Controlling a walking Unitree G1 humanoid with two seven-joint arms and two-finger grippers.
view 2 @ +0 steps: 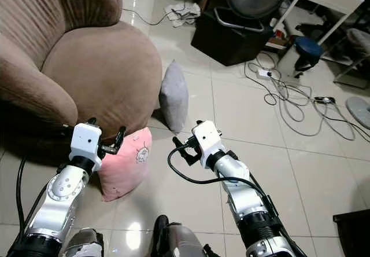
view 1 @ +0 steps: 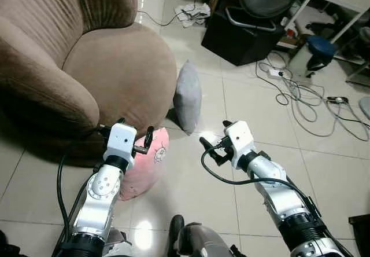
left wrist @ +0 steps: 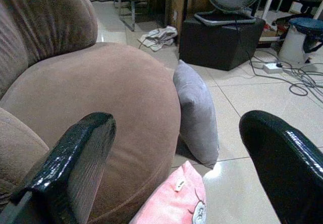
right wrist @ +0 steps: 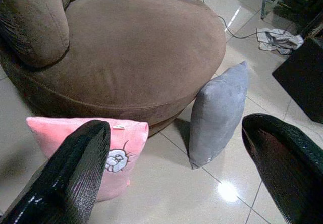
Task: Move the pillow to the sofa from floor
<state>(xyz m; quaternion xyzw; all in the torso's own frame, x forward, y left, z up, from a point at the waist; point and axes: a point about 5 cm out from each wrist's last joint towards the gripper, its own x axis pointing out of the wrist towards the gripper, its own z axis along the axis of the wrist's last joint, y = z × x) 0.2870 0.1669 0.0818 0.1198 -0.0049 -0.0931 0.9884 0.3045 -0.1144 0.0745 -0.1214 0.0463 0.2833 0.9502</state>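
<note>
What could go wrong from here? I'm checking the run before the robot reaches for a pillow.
Two pillows stand on edge against the sofa: a pink pillow and a grey pillow. Reaching for one could tip the other flat. Both the left gripper and the right gripper hover with jaws open, so a soft pillow may slip from a shallow pinch. Loose cables could snag a step.

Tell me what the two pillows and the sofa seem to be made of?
Pink pillow: looks like soft fleece, matte, with a printed cartoon face. Grey pillow: looks like suede-like fabric, matte with a faint nap. Sofa: probably brown velvet or microfibre, with fine ribbing on its back.
</note>
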